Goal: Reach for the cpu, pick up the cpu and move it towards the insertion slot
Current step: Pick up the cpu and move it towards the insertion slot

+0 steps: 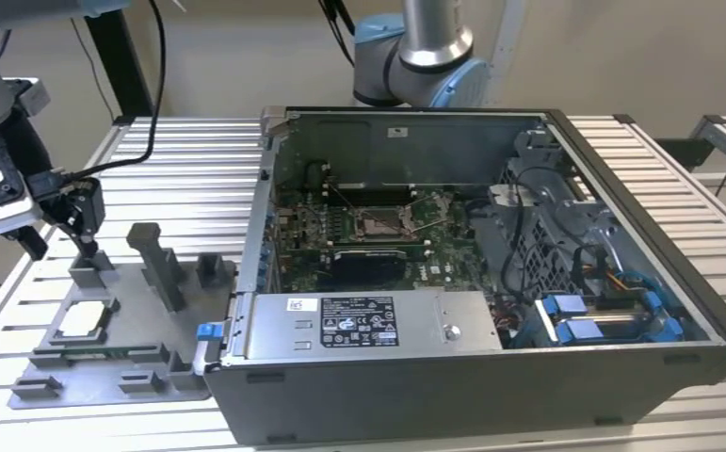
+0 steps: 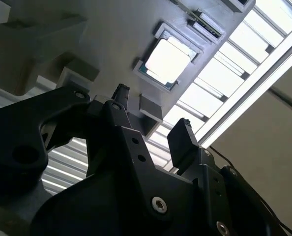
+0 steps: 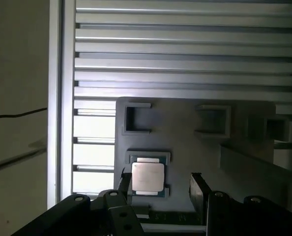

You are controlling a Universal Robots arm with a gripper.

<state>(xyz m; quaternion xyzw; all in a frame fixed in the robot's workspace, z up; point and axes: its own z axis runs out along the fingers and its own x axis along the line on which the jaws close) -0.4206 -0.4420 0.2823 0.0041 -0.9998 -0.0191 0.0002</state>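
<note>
Our fingers (image 2: 183, 140) hang wide and empty near the cpu (image 3: 147, 177), which lies in its tray (image 3: 185, 147), not yet picked up.

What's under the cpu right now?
The cpu lies in a square pocket of the grey tray, on the slatted table. The pocket floor beneath it is hidden. The open gripper hangs over the tray, empty.

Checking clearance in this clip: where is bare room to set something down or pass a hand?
Bare slats lie beyond the grey tray, beside the computer case on the exterior view's left, and past the case on its right. Crowded: the tray around the cpu, near the open tool, and the case around the insertion slot.
</note>
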